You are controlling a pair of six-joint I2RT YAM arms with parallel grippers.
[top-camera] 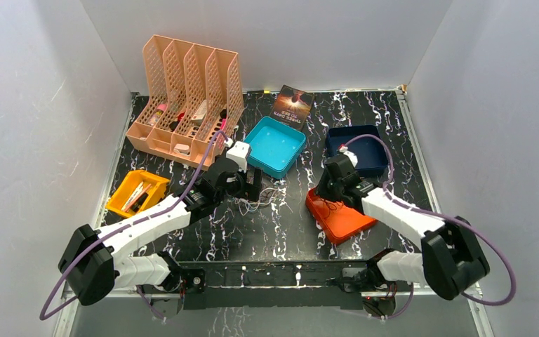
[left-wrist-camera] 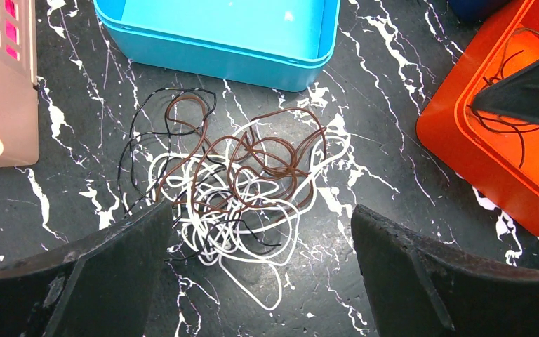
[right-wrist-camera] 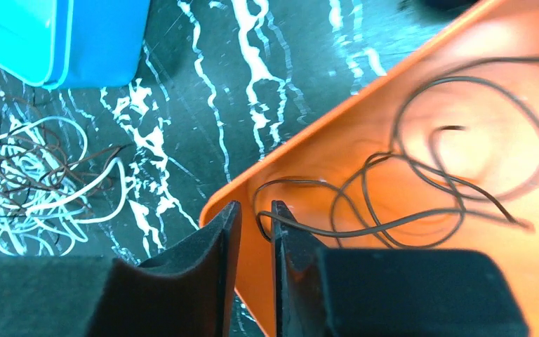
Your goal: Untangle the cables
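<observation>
Spreading across the black marbled table, the layout puts the orange tray at 3 o'clock of centre and the teal tray at 12 o'clock. Between them, on bare tabletop, lies the tangle of white, brown and black cables. It is a loose heap, somewhat wider along the 9-to-3 line in the left wrist view.

The left gripper hangs right over the tangle with its jaws spread wide. The heap sits between the fingers and toward 12 o'clock of them, so this arm is plainly the nearer one, and a straight descent should reach the strands.

The right gripper is over the orange tray's back left corner, well apart from the heap at its 9 o'clock. Its jaws are drawn almost together, and I cannot tell whether they pinch the dark cable coiled in that tray.
</observation>
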